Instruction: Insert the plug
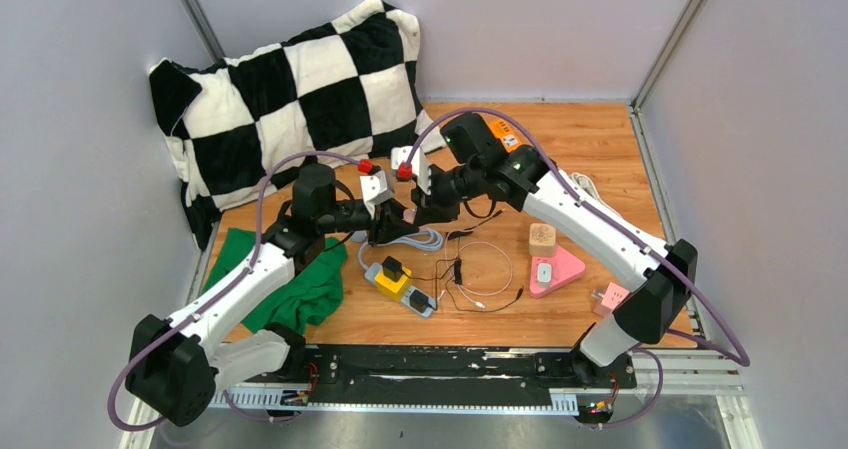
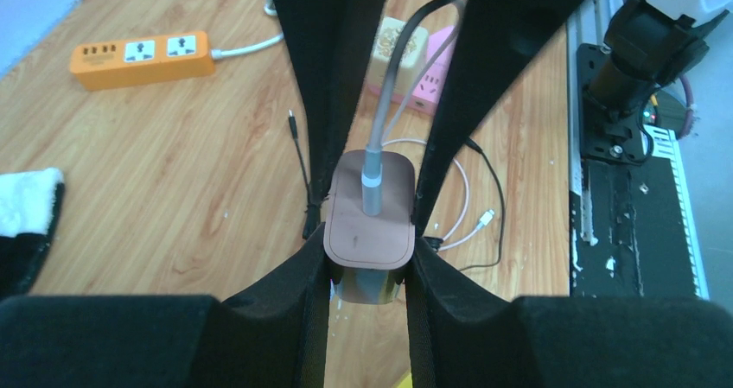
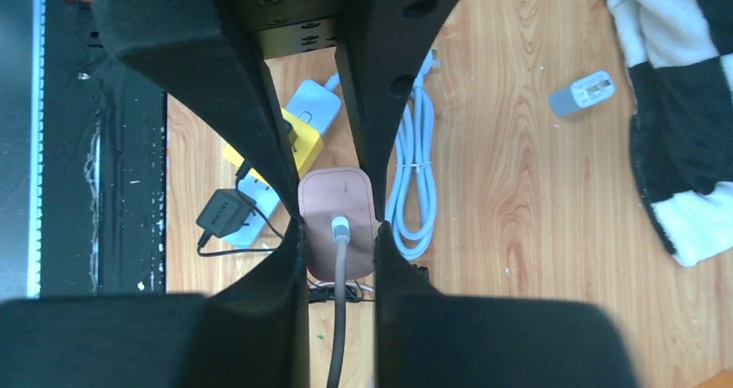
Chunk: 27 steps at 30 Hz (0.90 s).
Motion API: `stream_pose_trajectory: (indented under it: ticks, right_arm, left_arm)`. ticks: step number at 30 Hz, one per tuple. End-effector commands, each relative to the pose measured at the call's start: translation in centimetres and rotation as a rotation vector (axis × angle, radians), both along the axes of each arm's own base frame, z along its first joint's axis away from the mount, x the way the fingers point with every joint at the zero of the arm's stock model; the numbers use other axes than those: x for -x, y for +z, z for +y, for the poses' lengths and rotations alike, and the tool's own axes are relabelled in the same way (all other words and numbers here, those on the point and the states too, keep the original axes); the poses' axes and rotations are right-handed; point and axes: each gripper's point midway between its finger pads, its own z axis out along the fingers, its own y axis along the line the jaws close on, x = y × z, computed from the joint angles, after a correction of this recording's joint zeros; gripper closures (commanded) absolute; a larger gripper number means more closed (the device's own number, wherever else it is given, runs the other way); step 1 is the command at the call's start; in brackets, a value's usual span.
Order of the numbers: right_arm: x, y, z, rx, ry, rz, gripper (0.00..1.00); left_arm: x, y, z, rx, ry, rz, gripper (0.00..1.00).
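Observation:
A brownish-pink plug (image 2: pixel 370 219) with a grey cable (image 2: pixel 385 94) coming out of its flat face hangs above the table between both grippers. My left gripper (image 2: pixel 370 267) is shut on its sides. My right gripper (image 3: pixel 337 250) is also shut on the plug (image 3: pixel 337 206) from the opposite side, with the cable running back between its fingers. In the top view the grippers meet at mid-table (image 1: pixel 402 214). Below lies a yellow and grey power strip (image 1: pixel 400 287) with a black adapter (image 1: pixel 393 267) plugged into it.
An orange power strip (image 2: pixel 143 58) lies at the back. A pink triangular socket (image 1: pixel 553 269), a wooden cube (image 1: pixel 542 237), loose thin cables (image 1: pixel 480 284), a coiled pale-blue cable (image 3: pixel 415 181), a small grey adapter (image 3: pixel 583 92), a green cloth (image 1: pixel 290 279) and a checkered pillow (image 1: pixel 290 99) surround the work area.

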Motion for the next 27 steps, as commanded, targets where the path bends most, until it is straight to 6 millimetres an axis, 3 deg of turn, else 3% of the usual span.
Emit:
stream_pose_trajectory:
  ticks: [1,3,7,11,13,18,22,27]
  right_arm:
    - [-0.1,0.2,0.3,0.022,-0.002,-0.023,1.0]
    - [-0.3,0.9,0.1,0.006,-0.021,-0.04,1.0]
    - [-2.0,3.4,-0.5,-0.066,-0.13,-0.089,1.0]
    - [-4.2,6.6,-2.3,-0.143,-0.284,-0.136,1.0]
    - [-5.1,8.7,-3.3,-0.194,-0.353,-0.177,1.0]
    - [-7.9,15.7,-6.8,-0.361,-0.57,-0.332,1.0]
    - [-10.3,22.1,-10.4,-0.577,-0.725,-0.495,1.0]
    - [-10.5,30.4,-13.5,-0.826,-0.819,-0.668,1.0]
  left_arm:
    - [0.5,1.9,-0.1,0.033,-0.009,-0.078,0.75]
    - [0.2,2.1,0.3,0.033,0.023,-0.089,0.56]
    - [0.0,2.9,1.0,0.039,0.086,-0.125,0.29]
    - [-0.2,4.2,2.0,0.057,0.155,-0.166,0.18]
    - [-0.2,4.8,2.4,0.069,0.186,-0.184,0.03]
    - [-0.5,5.9,3.7,0.086,0.27,-0.225,0.0]
    - [-0.8,5.4,4.5,0.079,0.327,-0.232,0.0]
    - [-1.4,4.1,5.2,0.063,0.386,-0.206,0.0]
